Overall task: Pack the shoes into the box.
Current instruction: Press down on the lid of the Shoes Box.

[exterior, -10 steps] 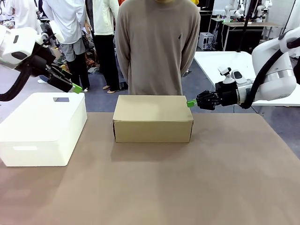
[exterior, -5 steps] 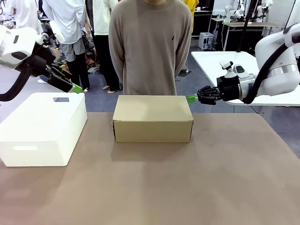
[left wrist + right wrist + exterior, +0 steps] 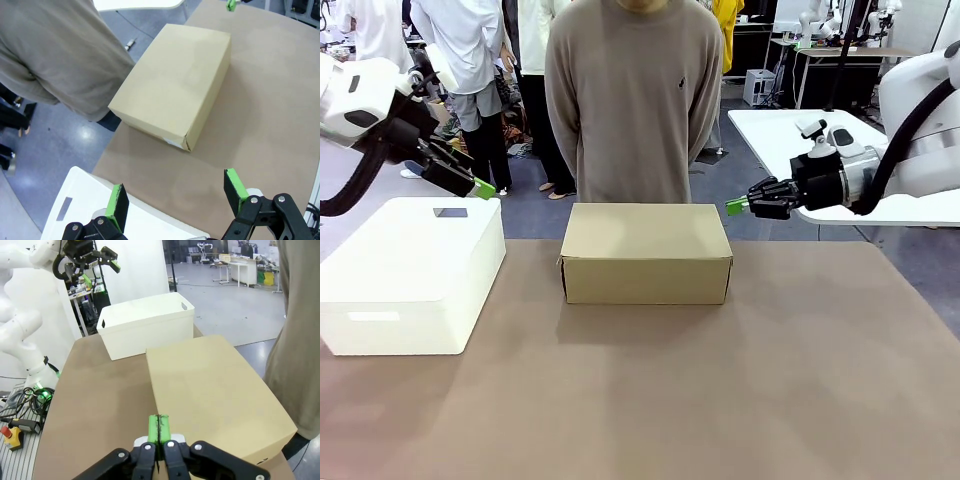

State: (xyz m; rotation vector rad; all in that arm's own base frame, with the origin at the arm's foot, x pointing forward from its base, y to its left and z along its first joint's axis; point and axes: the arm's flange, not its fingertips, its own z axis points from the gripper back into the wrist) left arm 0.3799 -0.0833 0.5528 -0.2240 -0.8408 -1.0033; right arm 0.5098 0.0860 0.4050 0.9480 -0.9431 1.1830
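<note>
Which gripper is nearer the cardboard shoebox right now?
Right. The right gripper hangs shut just off the cardboard shoebox's far right corner; the left gripper hovers open over the white box.

A: State the finish of the box (image 3: 646, 252).
B: Tan cardboard, matt, smooth faces with no gloss; a small pale label shows at one lower corner in the left wrist view.

A: And the white box (image 3: 412, 272)?
B: Smooth white, with a soft sheen; it looks like plastic.

A: The table (image 3: 720, 400)?
B: A matt brown surface, even and unpatterned.

A: The grippers?
B: Black, hard-looking links with bright green matt pads (image 3: 159, 428). The person's sweater (image 3: 635, 90) is soft beige knit cloth.
</note>
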